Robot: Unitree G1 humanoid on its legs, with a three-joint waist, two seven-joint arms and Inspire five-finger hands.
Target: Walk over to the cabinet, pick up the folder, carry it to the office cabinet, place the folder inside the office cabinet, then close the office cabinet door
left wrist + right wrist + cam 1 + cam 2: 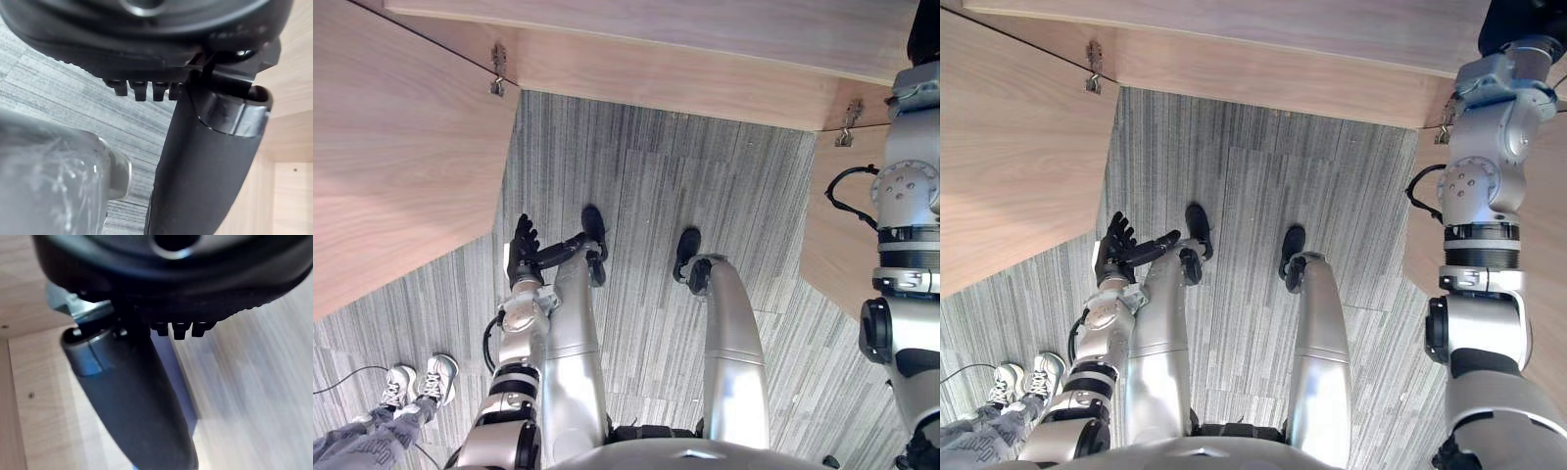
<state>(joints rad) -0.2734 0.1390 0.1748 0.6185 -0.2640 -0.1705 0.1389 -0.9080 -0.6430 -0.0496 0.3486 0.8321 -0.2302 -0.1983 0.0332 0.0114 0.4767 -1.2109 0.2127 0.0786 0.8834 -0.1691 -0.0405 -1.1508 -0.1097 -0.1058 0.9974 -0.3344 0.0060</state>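
One light wood office cabinet stands near, its two doors open on two metal hinges. Grey striped carpet lies open between the doors.

The left robot hand, fingers apart, hangs near the left door. One dark blue folder shows just behind the right robot hand, against a wood panel; whether the hand grips it, I cannot tell.

A person's two white shoes stand near left.

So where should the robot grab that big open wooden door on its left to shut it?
Best guess: the free edge of the door, far from its hinge, where the left hand hangs. Come from the carpet side with fingers round that edge; the flat panel shows no handle.
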